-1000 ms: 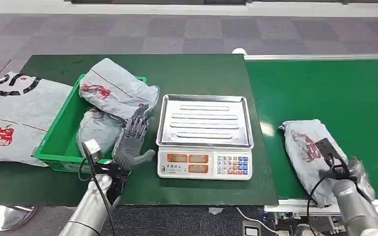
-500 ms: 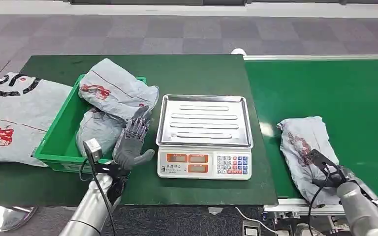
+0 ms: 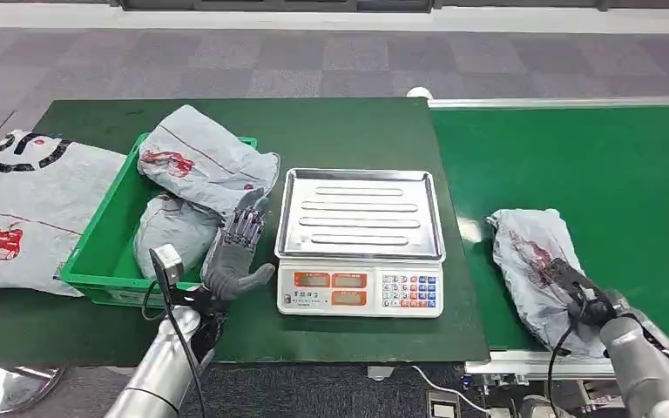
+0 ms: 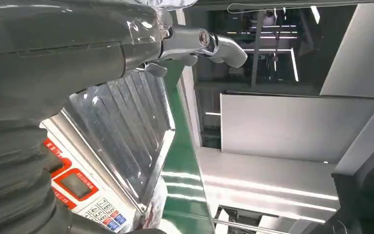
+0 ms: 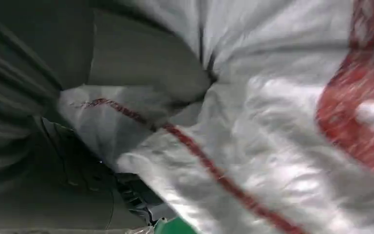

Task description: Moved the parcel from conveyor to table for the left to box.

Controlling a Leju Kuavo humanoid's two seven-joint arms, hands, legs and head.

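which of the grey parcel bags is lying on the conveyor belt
The crumpled grey plastic parcel with red print under the right hand, alone on the green conveyor belt. The others are in the green bin or flat on the table.

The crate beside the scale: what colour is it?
Bright green crate, clearest in the head view.
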